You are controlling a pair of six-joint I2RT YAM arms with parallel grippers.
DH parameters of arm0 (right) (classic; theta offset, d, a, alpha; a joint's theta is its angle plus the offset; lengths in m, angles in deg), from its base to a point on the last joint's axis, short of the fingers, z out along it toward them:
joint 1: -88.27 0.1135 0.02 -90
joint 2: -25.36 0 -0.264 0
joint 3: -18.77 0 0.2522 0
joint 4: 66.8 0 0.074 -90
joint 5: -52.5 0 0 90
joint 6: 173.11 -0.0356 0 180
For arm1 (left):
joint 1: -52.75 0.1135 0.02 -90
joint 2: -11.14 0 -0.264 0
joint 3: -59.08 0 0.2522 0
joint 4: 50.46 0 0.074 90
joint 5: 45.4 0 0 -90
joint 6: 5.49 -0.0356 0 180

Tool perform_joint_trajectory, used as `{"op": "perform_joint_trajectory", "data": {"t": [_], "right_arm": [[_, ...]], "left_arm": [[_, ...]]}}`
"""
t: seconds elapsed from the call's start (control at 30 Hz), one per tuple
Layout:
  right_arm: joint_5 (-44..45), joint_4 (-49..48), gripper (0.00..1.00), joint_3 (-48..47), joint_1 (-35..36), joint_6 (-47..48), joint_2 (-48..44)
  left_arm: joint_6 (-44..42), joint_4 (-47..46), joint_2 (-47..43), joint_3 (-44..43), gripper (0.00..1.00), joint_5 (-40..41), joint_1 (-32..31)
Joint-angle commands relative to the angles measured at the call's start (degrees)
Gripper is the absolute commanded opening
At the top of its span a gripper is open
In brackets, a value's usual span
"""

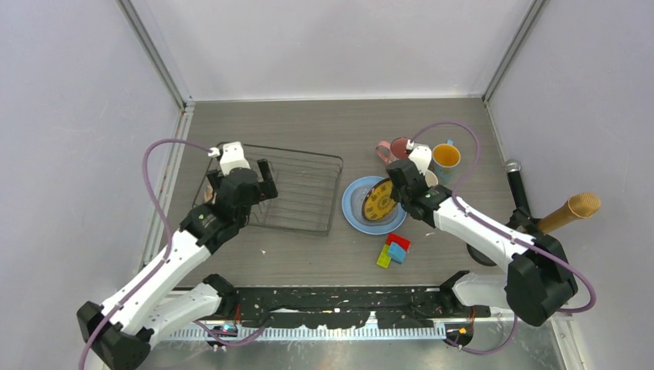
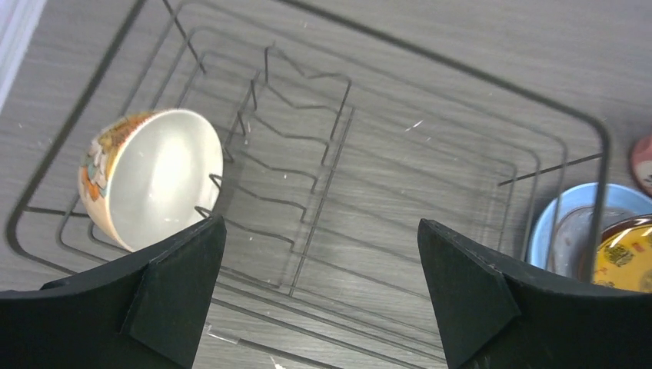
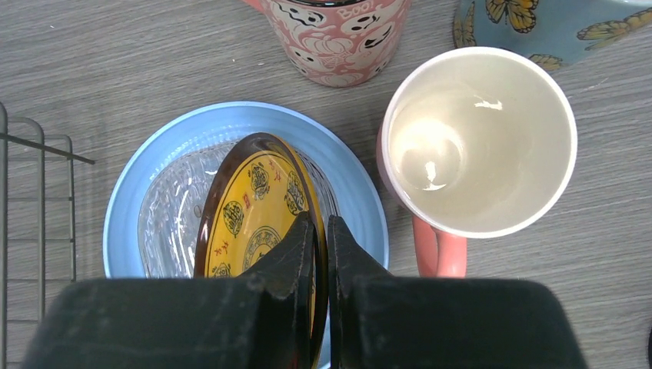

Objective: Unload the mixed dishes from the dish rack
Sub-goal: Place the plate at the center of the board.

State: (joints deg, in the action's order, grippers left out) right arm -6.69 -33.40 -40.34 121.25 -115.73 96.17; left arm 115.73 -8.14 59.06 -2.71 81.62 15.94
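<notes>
Right pincer (image 3: 321, 223) clamped on yellow plate (image 3: 254, 204) rim, tilted over blue plate (image 3: 121, 223), frame centre. Your left pincer (image 2: 321, 225) gapes above rack (image 2: 604, 161); bowl (image 2: 158, 181) lies left in it: glazed, likely slick, breakable, so grab its rim.

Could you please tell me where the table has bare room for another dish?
Bare: the table strip behind the dish rack, and the strip in front of it, left of the blocks. Crowded: around the light blue plate, mugs just behind it.
</notes>
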Motion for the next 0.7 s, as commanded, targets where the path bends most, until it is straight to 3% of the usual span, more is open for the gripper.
{"op": "perform_joint_trajectory", "data": {"t": [0.0,0.23,0.4,0.67], "right_arm": [[2.0,-5.6,0.01,0.0,-0.1,0.5,1.3],[2.8,-6.1,0.08,1.1,-0.1,-0.1,2.7],[2.2,-6.7,0.19,1.8,-0.1,-0.1,3.2],[1.3,-6.8,0.29,2.0,-0.1,1.0,4.4]], "left_arm": [[3.9,3.6,3.5,-2.9,1.0,-6.4,3.8],[3.6,4.5,-0.3,-1.1,1.0,-7.3,4.4],[4.2,5.8,-3.4,0.9,1.0,-5.6,4.4],[6.5,10.9,-2.9,-0.2,1.0,-2.0,4.3]]}}
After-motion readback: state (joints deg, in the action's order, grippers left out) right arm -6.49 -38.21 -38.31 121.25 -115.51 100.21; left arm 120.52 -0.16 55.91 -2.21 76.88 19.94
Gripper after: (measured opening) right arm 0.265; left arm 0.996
